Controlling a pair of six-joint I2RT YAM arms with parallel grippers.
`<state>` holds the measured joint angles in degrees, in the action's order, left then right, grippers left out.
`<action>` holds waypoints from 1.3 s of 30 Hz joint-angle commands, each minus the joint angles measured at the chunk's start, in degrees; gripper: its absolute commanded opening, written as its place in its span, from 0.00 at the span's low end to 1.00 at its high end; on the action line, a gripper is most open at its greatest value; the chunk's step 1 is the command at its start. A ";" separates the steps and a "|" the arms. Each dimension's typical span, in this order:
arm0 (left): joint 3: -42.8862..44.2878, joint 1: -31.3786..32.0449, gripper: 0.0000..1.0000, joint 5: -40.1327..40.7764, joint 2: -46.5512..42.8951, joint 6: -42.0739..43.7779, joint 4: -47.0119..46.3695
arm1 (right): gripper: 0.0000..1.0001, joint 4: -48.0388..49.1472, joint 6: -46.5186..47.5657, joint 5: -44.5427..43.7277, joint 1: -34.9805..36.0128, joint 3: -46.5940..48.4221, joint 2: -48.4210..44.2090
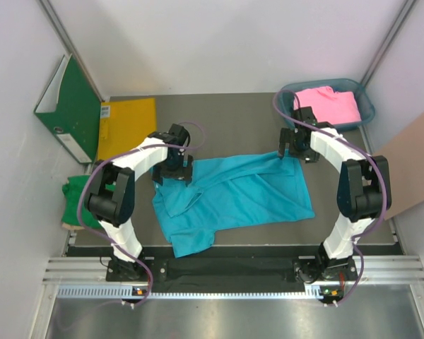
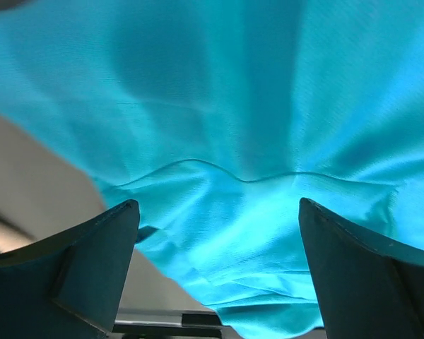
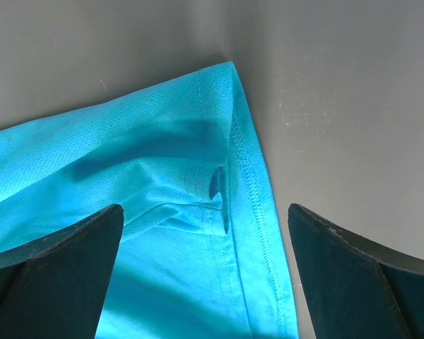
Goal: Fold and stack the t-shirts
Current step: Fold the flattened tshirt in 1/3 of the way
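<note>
Both apart: left hand (image 2: 218, 206), right hand (image 3: 205, 208); turquoise t-shirt (image 1: 233, 194) rumpled, partly folded, hem stitched.

Green binder (image 1: 74, 106) and yellow envelope (image 1: 127, 127) crowd far left; blue bin (image 1: 366, 106) far right.

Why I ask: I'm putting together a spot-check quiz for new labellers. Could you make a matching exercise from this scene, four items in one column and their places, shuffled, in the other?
Items
1. turquoise shirt
2. pink shirt
3. green shirt
4. yellow envelope

Places
A. inside the blue tub at the far right corner
B. lying flat next to the green binder, far left
C. spread out across the middle of the table
D. bunched up at the table's left edge

Pairs: 1-C, 2-A, 3-D, 4-B
</note>
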<state>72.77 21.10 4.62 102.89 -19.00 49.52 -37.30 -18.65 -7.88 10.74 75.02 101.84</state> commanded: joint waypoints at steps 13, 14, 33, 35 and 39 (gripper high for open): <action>8.00 0.17 0.91 -0.13 0.99 1.69 0.40 | 0.99 1.26 0.37 1.81 1.47 1.53 -2.00; 7.56 0.17 0.88 -1.18 1.08 2.30 0.58 | 1.00 1.18 0.46 1.90 1.47 1.70 -1.65; 6.32 -4.83 0.00 7.24 6.87 -3.58 0.67 | 0.00 6.71 3.27 6.91 3.06 1.79 0.81; 7.64 -5.46 0.00 7.24 9.59 -3.41 0.49 | 0.00 6.98 4.06 7.35 3.06 1.79 3.62; 12.55 -7.04 0.00 8.29 14.87 -3.23 1.71 | 0.00 3.20 4.33 5.96 3.06 2.94 7.75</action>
<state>80.75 15.22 10.41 113.80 -21.34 51.31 -32.62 -15.44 -1.32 13.08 76.84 105.65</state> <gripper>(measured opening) 0.010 0.005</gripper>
